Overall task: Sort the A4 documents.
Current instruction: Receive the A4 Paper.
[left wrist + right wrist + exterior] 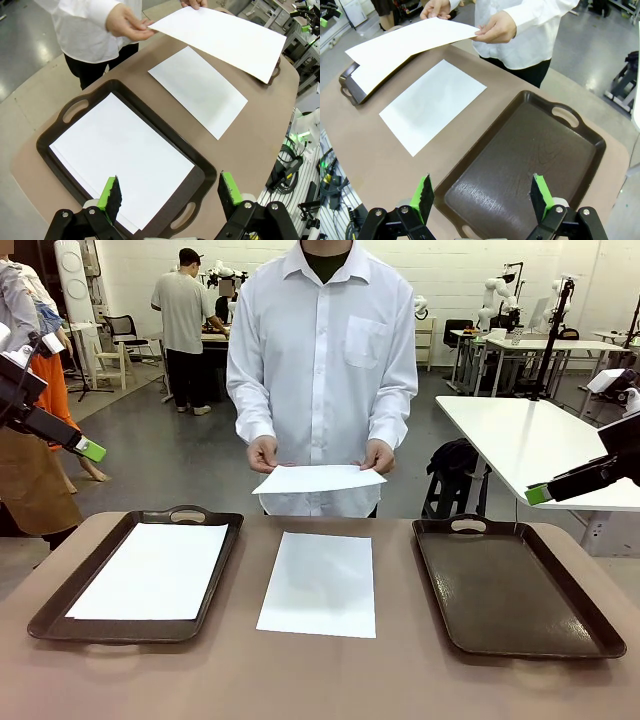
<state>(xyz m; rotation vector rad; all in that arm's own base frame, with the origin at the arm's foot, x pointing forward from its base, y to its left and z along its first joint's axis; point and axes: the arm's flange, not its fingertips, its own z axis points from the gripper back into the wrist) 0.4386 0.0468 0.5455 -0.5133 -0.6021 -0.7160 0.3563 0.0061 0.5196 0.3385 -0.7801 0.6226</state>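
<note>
The green-padded left gripper (170, 192) and right gripper (482, 192) are hovering wide open and empty, and the white A4 paper sheet (320, 583) lying mid-table, left of the empty dark brown tray (515, 590), is probably risking creasing under any pinch.

Right claw (481, 196) hung, jaws wide apart, over a bare dark brown tray (535, 145). One A4 sheet (432, 105) lay flat on the desk (375, 155). A second sheet (405, 45) was held in a person's hand (495, 28).
</note>
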